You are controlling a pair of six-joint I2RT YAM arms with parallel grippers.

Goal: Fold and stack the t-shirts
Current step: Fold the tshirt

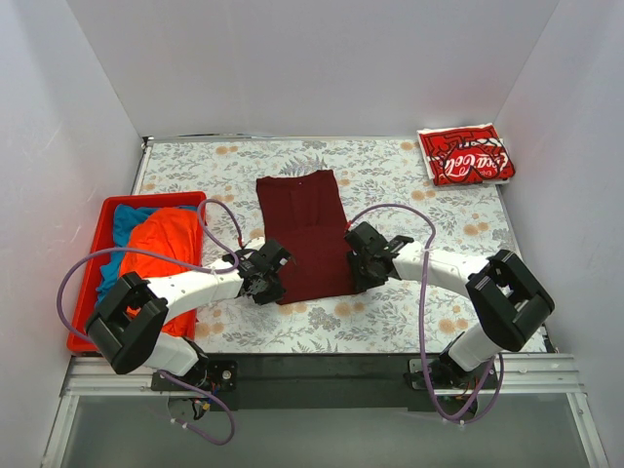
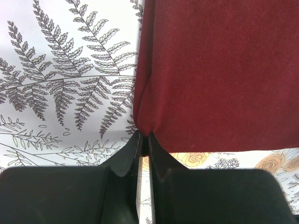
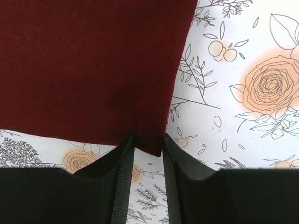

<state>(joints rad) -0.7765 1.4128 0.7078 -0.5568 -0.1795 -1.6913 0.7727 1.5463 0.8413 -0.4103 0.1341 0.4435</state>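
A dark maroon t-shirt (image 1: 307, 234) lies folded into a long strip on the floral table, collar end far. My left gripper (image 1: 265, 276) is shut on its near left corner; the left wrist view shows the cloth (image 2: 219, 70) bunched between the nearly closed jaws (image 2: 145, 137). My right gripper (image 1: 363, 263) is closing on the near right corner; in the right wrist view the cloth (image 3: 88, 65) reaches only between the tips of the jaws (image 3: 148, 142). A folded red Coca-Cola t-shirt (image 1: 465, 154) lies at the far right corner. Orange (image 1: 161, 239) and blue (image 1: 125, 219) t-shirts lie in the bin.
A red plastic bin (image 1: 83, 292) stands at the left edge of the table (image 1: 409, 195). White walls close in the left, back and right sides. Purple cables loop over both arms.
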